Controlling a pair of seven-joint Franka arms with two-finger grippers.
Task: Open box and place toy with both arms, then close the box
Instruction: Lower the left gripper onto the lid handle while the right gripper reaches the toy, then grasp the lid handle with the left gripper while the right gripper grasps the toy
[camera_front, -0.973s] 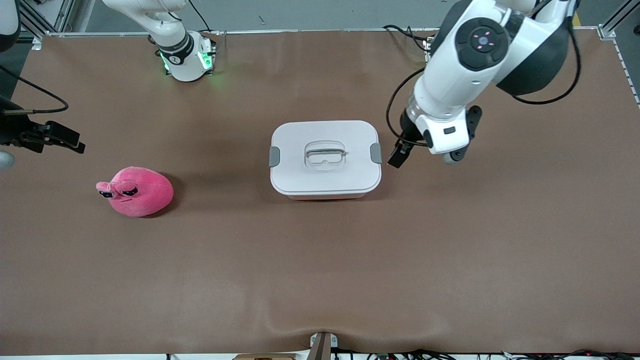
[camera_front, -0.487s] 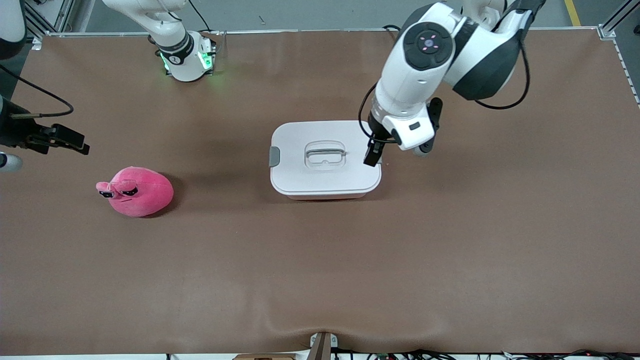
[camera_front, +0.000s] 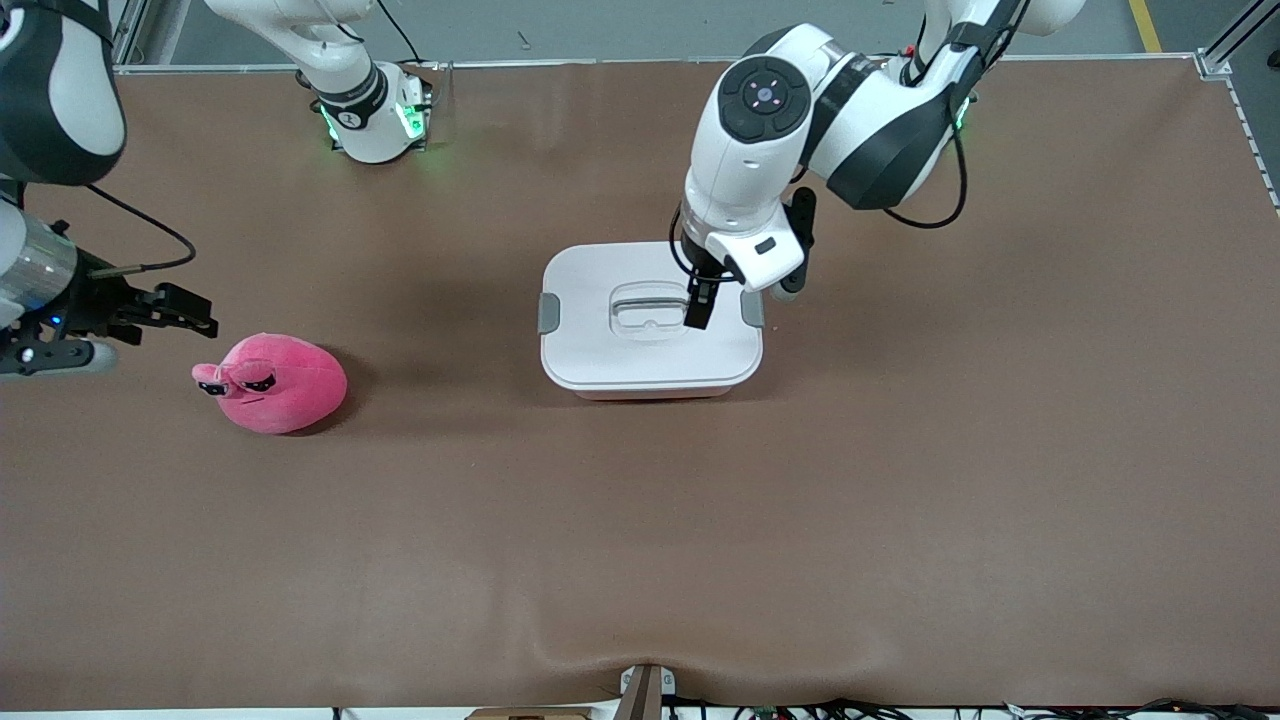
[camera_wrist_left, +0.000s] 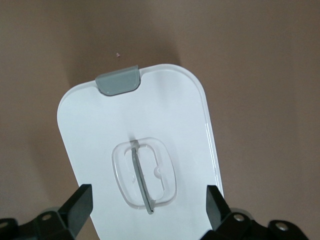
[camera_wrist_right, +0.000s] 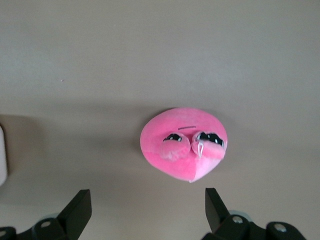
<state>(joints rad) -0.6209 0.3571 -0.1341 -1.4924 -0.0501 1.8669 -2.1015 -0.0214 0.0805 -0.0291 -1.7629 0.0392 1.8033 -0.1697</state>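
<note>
The box (camera_front: 600, 350) stands in the middle of the table with its white lid on, the grey handle (camera_front: 648, 308) lying in its recess and a grey clip (camera_front: 549, 313) at each end. My left gripper (camera_front: 698, 305) hangs open over the lid, just beside the handle. In the left wrist view the lid (camera_wrist_left: 165, 115) and handle (camera_wrist_left: 141, 176) lie under my left gripper (camera_wrist_left: 147, 202). The pink plush toy (camera_front: 272, 384) sits toward the right arm's end of the table. My right gripper (camera_front: 192, 312) is open and empty, next to the toy (camera_wrist_right: 182, 145); my right gripper (camera_wrist_right: 145, 205) touches nothing.
The brown table mat (camera_front: 640, 520) spreads wide around both things. The right arm's base (camera_front: 375, 115) stands at the table's back edge. Cables and a bracket (camera_front: 645, 690) lie along the edge nearest the front camera.
My left arm has swung from beside the box's clip to over the lid by the handle. My right gripper has come closer to the toy. Box and toy have not moved.
</note>
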